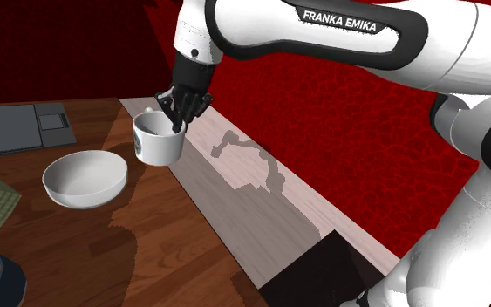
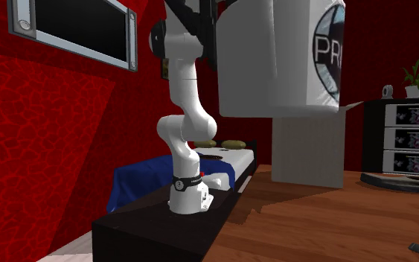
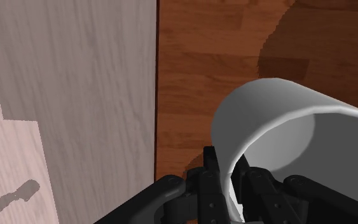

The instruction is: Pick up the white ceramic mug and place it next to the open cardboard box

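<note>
The pincer [image 1: 179, 116] is clamped on the rim wall of the white mug [image 1: 156, 146], one finger inside and one outside, as the wrist view [image 3: 229, 186] shows. The mug stands nearly upright, long axis close to vertical, mouth facing up, a dark emblem on its side. It is at the wooden tabletop's [image 1: 178, 253] edge, along the pale strip, near a white bowl [image 1: 85, 178]; whether its base touches the wood I cannot tell.

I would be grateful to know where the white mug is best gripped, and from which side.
By its rim wall, from above: the mug is open-topped and its thin wall suits a pinch, as the gripper clasps it now, one finger inside, one outside.
</note>
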